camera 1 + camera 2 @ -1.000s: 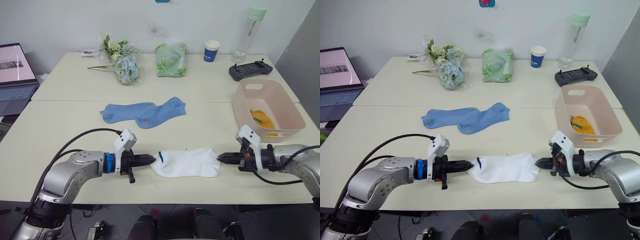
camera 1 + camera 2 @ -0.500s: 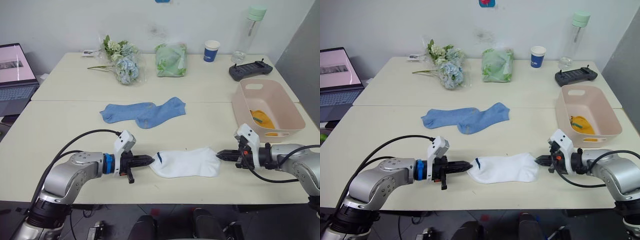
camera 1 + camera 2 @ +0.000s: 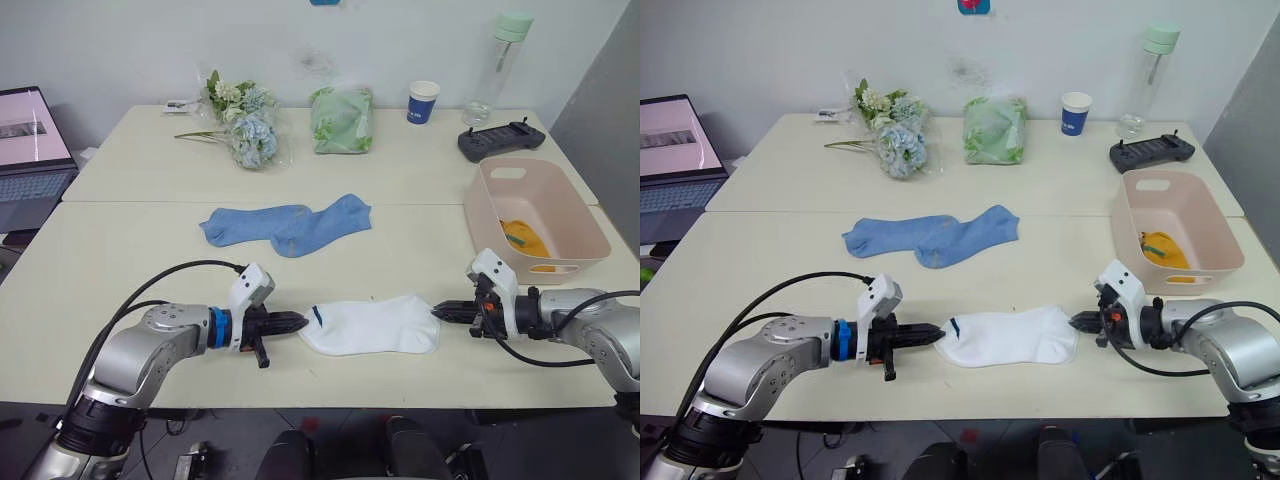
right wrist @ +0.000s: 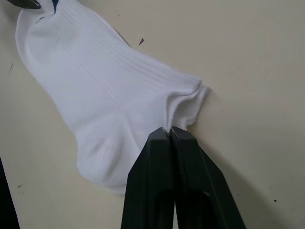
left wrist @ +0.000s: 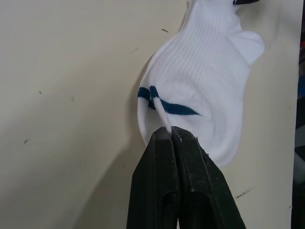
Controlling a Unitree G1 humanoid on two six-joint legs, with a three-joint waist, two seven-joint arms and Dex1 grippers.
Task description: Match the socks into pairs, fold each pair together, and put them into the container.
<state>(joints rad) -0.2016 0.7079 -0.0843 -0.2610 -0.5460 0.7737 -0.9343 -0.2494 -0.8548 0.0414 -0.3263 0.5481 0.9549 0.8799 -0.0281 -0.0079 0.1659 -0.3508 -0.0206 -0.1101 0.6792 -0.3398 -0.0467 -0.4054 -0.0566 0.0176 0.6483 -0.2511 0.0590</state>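
Partly hidden yellow sock (image 3: 526,240) in container (image 3: 560,214), basin-walled

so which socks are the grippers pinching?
The white socks at the near table edge, the left gripper and right gripper shut on opposite ends. The blue socks lie untouched farther back.

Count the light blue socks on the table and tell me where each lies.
2. Both flat at mid-table, overlapping: one light blue fabric sock toward the robot's left, the other toward its right. None visibly hidden.

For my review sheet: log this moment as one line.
white socks flat on table | left gripper shut on toe end | right gripper shut on opposite end | yellow pair in container
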